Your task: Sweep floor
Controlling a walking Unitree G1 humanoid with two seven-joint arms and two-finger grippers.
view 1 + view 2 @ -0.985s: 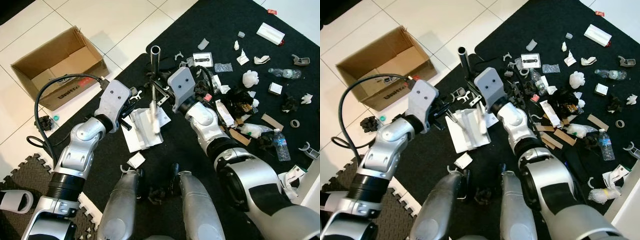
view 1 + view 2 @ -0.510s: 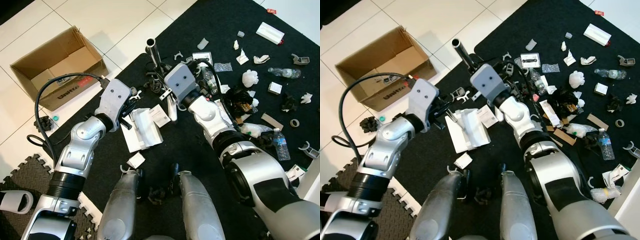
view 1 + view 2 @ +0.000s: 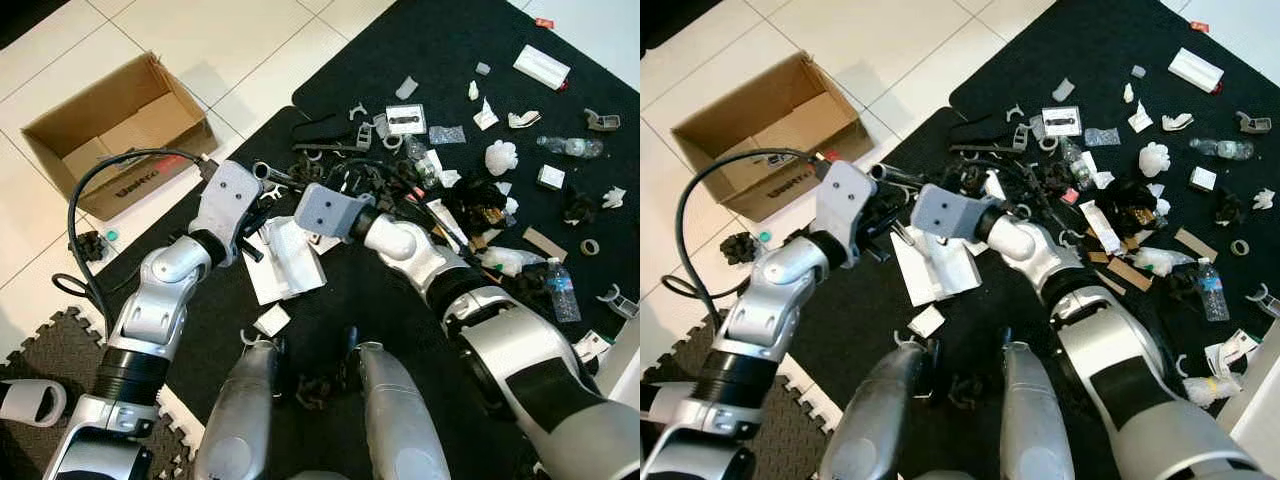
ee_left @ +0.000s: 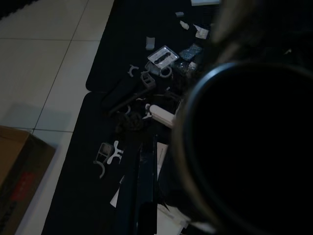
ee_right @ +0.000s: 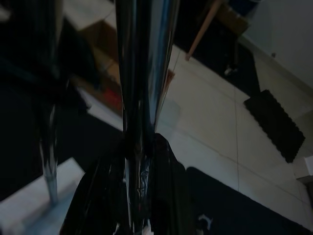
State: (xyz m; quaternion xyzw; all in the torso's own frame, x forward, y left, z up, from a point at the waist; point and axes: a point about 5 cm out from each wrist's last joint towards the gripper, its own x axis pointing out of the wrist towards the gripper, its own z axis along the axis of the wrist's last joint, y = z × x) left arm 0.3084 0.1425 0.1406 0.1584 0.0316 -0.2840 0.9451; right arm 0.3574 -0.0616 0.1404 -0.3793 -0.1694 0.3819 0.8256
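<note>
Silver jointed arms [image 3: 160, 300], grey boxy wrist housings [image 3: 228, 196], black looping cable [image 3: 95, 180], rounded silver legs [image 3: 235, 420]

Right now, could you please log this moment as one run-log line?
task: sweep floor | right gripper: shut on metal broom handle | left gripper: at white dustpan | litter: strewn on black mat

a home room: tiled floor [image 3: 250, 40], litter-strewn black mat [image 3: 440, 40].

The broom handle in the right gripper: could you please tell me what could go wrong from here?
The broom handle, clamped in the right gripper, ends right beside the left gripper and could strike it. The left arm's cable loops near the cardboard box and might snag.
</note>
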